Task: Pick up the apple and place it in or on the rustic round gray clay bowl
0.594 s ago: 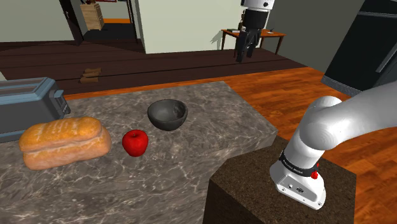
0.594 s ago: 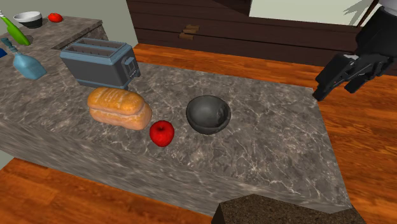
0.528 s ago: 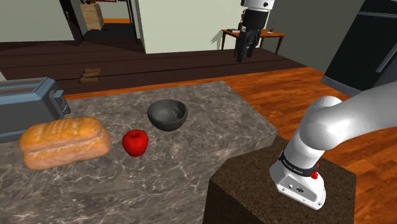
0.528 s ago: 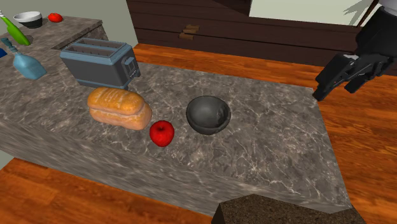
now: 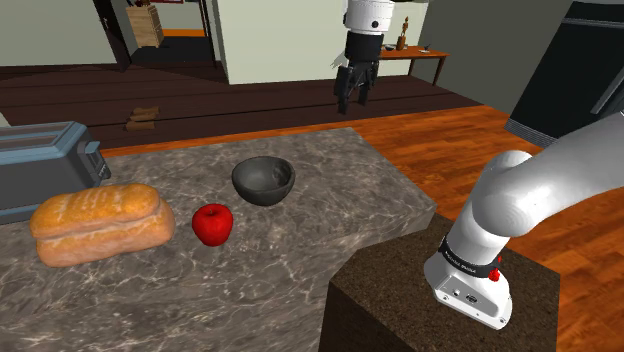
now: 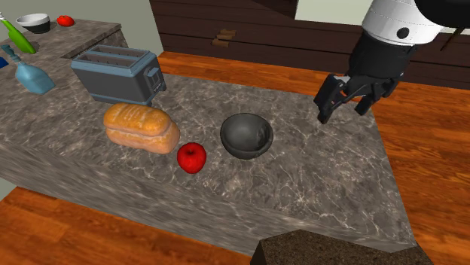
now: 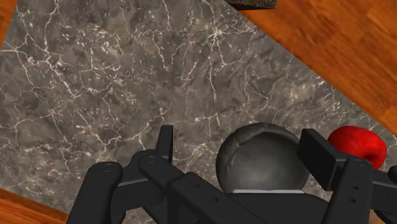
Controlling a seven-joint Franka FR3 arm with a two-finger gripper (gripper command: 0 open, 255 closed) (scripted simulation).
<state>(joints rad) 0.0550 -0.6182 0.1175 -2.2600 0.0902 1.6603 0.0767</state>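
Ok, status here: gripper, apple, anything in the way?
Black two-finger gripper open, empty, held high. Shiny red apple on grey marbled counter, between dark grey round bowl and brown bread loaf. Nothing covers it.

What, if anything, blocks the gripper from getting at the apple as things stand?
Probably nothing, so yes. The gripper hangs open above the counter, touching nothing. The apple sits free with its top uncovered; the bowl and bread loaf flank it with gaps, so a descent from above looks clear.
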